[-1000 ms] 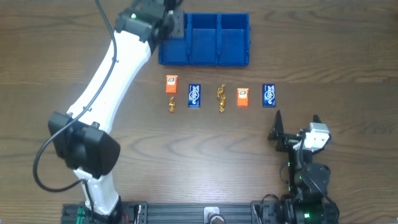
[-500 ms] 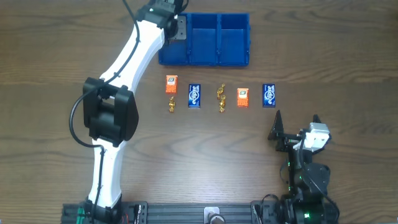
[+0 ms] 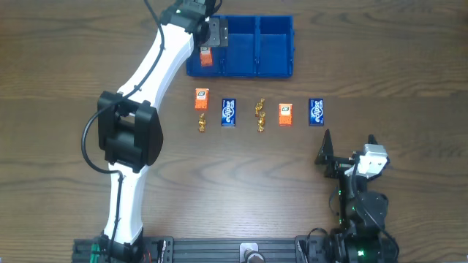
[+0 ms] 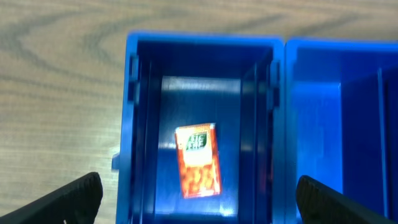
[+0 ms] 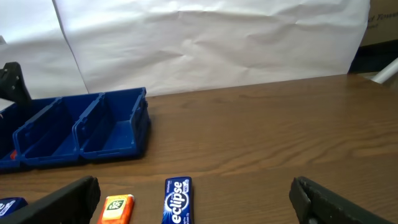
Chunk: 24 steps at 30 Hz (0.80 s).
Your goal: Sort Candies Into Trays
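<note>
My left gripper [image 3: 214, 34] hangs over the left-hand compartment of the blue tray [image 3: 241, 71]. Its fingers are spread wide and grip nothing. The wrist view shows one at each side, with the compartment between them. An orange box [image 4: 198, 160] lies flat on that compartment's floor, apart from its walls as far as I can tell. I judge this drop as good as done.

To finish it cleanly, I should keep my fingers above the tray's walls as I swing away. A sideways move while low could catch the rim and drag the tray across the counter [image 3: 409, 66].

The next matching piece is a second orange box [image 3: 201, 98], the nearest one on my side. A gold-wrapped candy [image 3: 202, 123] lies just beside it, so I should come down squarely and close across the box's narrow sides without nudging the candy. A third orange box [image 3: 285, 114] lies farther along, between another gold candy [image 3: 259, 108] and a blue pack [image 3: 316, 111]. That one may suit my right gripper [image 3: 348, 145] better, which sits open and empty near that end. The other blue pack [image 3: 229, 112] belongs in a different compartment.
</note>
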Motion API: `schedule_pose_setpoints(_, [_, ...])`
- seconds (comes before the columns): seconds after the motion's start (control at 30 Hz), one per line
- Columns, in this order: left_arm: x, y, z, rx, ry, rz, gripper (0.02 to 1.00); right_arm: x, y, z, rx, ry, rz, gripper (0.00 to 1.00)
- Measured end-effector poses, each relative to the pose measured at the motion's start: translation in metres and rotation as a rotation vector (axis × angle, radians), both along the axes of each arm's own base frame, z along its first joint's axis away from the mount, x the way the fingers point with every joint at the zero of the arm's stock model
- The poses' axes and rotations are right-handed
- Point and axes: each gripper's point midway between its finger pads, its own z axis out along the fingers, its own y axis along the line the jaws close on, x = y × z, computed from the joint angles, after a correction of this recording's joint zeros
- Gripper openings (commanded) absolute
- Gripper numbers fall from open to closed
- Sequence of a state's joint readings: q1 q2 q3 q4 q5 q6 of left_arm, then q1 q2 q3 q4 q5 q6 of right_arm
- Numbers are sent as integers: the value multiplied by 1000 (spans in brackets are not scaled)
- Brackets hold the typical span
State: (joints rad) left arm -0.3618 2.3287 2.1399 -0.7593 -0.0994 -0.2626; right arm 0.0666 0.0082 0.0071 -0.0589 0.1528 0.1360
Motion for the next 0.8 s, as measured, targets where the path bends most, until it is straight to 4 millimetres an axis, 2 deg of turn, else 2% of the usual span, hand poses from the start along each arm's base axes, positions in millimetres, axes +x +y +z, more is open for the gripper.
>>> schedule_pose_setpoints(0.07, [-9,0,2,7,28,-7,1000,0,0,0,0,0,0,998])
schedule_pose_setpoints(0.13, [-24,-1,18,14,45,-14,1000,0,0,0,0,0,0,998])
schedule_pose_setpoints(0.17, [-32,-4,33,13,37,-16,1000,0,0,0,0,0,0,998])
schedule_pose_setpoints(0.2, [-43,-8,59,3,9,-21,1000,0,0,0,0,0,0,998])
schedule_pose_setpoints(0.23, [-56,-16,93,-20,-49,-37,998,0,0,0,0,0,0,998])
schedule_pose_setpoints(0.3, [-78,-27,137,-76,-153,-62,1000,0,0,0,0,0,0,998])
schedule_pose_setpoints(0.33, [-93,-27,148,-98,-178,-66,1000,0,0,0,0,0,0,998])
schedule_pose_setpoints(0.37, [-107,-22,148,-108,-184,-64,1000,0,0,0,0,0,0,998])
schedule_pose_setpoints(0.43, [-120,-12,125,-103,-154,-45,996,0,0,0,0,0,0,998])
schedule_pose_setpoints(0.6, [-148,7,6,6,84,-16,982,0,0,0,0,0,0,998])
schedule_pose_setpoints(0.67, [-153,9,-13,24,122,-15,976,0,0,0,0,0,0,998])
schedule_pose_setpoints(0.8, [-149,7,-19,19,116,-12,958,0,0,0,0,0,0,998])
